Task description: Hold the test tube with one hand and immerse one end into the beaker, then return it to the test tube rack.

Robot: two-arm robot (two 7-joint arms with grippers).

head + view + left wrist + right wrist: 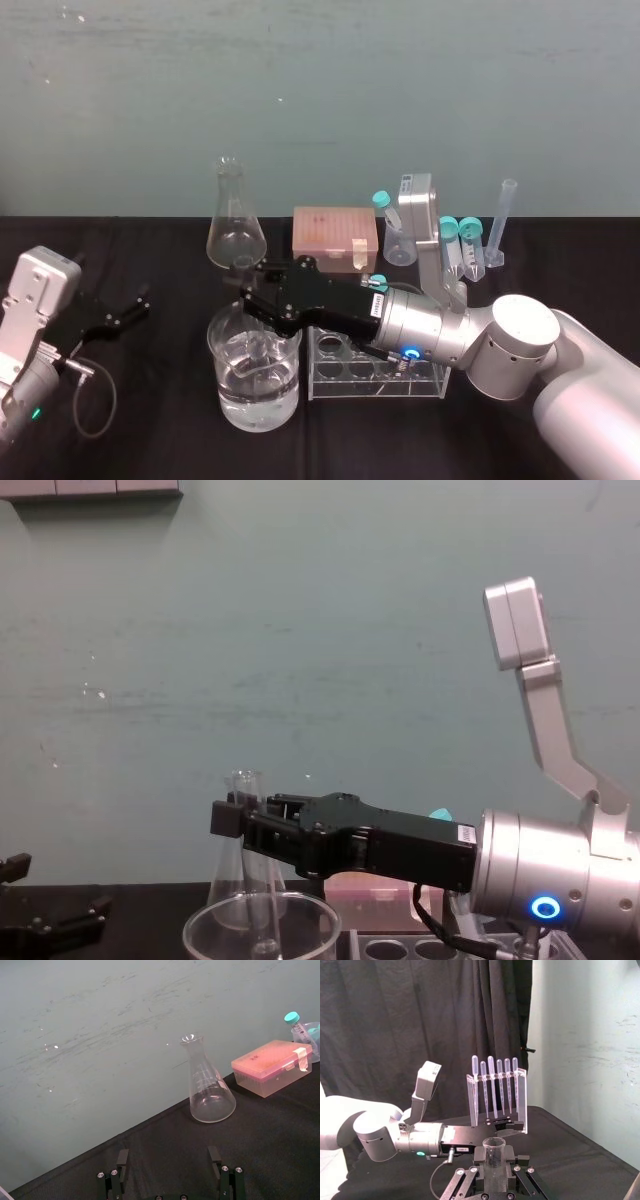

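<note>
Item: the hand (246, 282), the right arm's long black gripper on a silver wrist with a blue ring glowing, is reaching in from 3 o'clock and hanging over the beaker (226, 396); its fingers are closing on the test tube (263, 920) and gripping it near the upper part. Item: the test tube is standing nearly upright, its open mouth rising just above the fingers and its round lower end dipping inside the beaker's rim, into the clear liquid. Item: the beaker is sitting on the black table (150, 430) at about 6 o'clock of centre, partly filled. Item: the test tube rack (420, 386) is sitting just beside the beaker at its 3 o'clock, lying under the silver wrist, with the round holes that are showing in its top plate standing open. Item: a conical flask (235, 225) is standing at the beaker's 12 o'clock, towards the wall. Item: a pink box (335, 235) is lying at the flask's 3 o'clock. Item: teal-capped tubes (455, 245) and a slim graduated cylinder (503, 222) are standing at the pink box's 3 o'clock, behind the rack. Item: the left gripper (120, 310) is idling low at the beaker's 9 o'clock, well apart from it, its fingers spreading wide and holding nothing; from its own wrist the two fingers (122, 1159) are pointing towards the flask and the pink box. Item: a clear stand of pipettes (495, 1091) is showing in the right wrist view, far beyond the gripped tube.
</note>
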